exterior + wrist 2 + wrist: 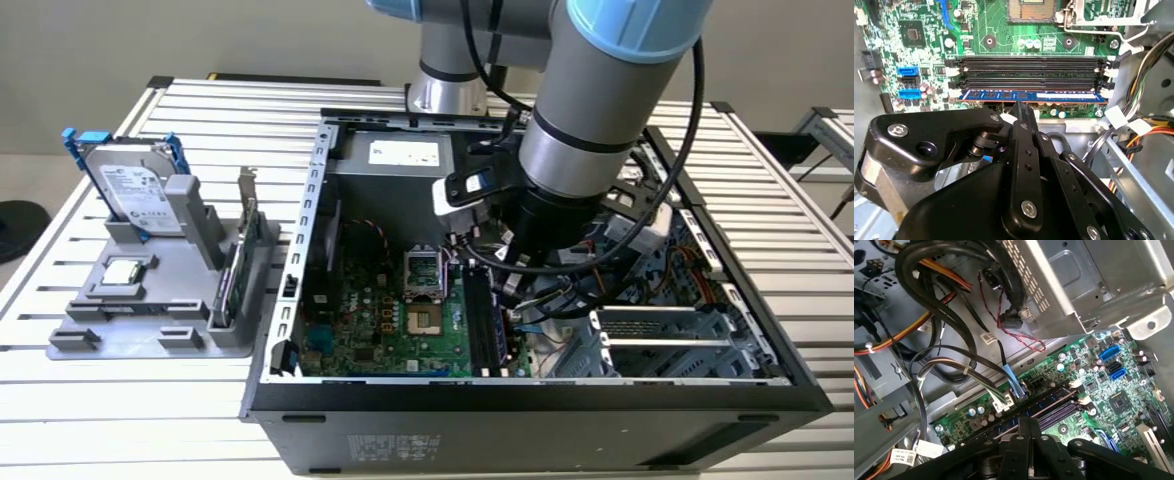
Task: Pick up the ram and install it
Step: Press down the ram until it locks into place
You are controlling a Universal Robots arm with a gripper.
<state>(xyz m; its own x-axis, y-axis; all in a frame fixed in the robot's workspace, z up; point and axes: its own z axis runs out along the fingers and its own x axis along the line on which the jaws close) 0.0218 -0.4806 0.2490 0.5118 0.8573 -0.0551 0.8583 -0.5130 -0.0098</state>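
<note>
Closest to your lens in the second wrist view are the black linkage arms of the gripper (1021,111), whose jaws taper together to a point right over the ram (1029,95); they look drawn together on its top edge, near the middle of its length, though the contact itself is hidden by the fingers. The ram is the blue stick with a pale label, lying along the black memory slots (1029,72) on the motherboard (914,30), in the outermost slot of the row, on the side away from the processor socket (1031,10). Its long axis runs parallel to the empty slots beside it and across the line of the jaws. In the exterior view, the arm reaches down into the open computer case (534,395) standing on the counter (147,400).
</note>
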